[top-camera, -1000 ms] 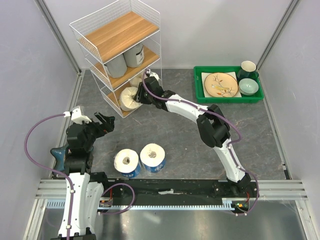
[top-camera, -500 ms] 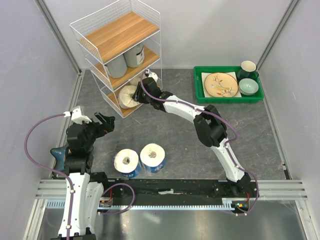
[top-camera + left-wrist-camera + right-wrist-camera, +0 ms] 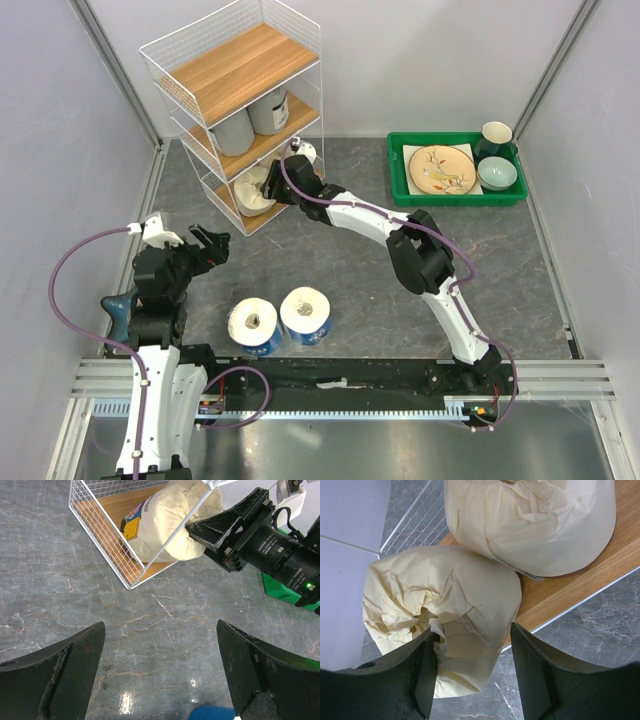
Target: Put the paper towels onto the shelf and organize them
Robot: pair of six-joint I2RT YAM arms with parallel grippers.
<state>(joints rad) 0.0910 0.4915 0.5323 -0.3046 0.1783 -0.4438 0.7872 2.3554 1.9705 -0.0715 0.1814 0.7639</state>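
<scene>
The shelf (image 3: 240,65) stands at the back left. Two grey rolls (image 3: 250,120) sit on its middle tier. My right gripper (image 3: 281,190) is at the bottom tier's front edge, opening on a cream roll (image 3: 445,625): one finger is at the crumpled core end, the other along its side. The roll overhangs the wooden tier (image 3: 570,585). The second cream roll (image 3: 530,520) lies deeper on that tier. Two white rolls with blue wrapping (image 3: 253,325) (image 3: 305,315) stand on the floor near the arm bases. My left gripper (image 3: 208,241) is open and empty above the floor (image 3: 160,630).
A green tray (image 3: 455,200) at the back right holds a plate (image 3: 441,168), a bowl (image 3: 497,172) and a dark cup (image 3: 496,135). The shelf's wire side (image 3: 115,545) and my right gripper (image 3: 200,532) show in the left wrist view. Walls close in on both sides.
My right gripper has pushed the cream roll further left, into the bottom tier. The left arm has not moved.
</scene>
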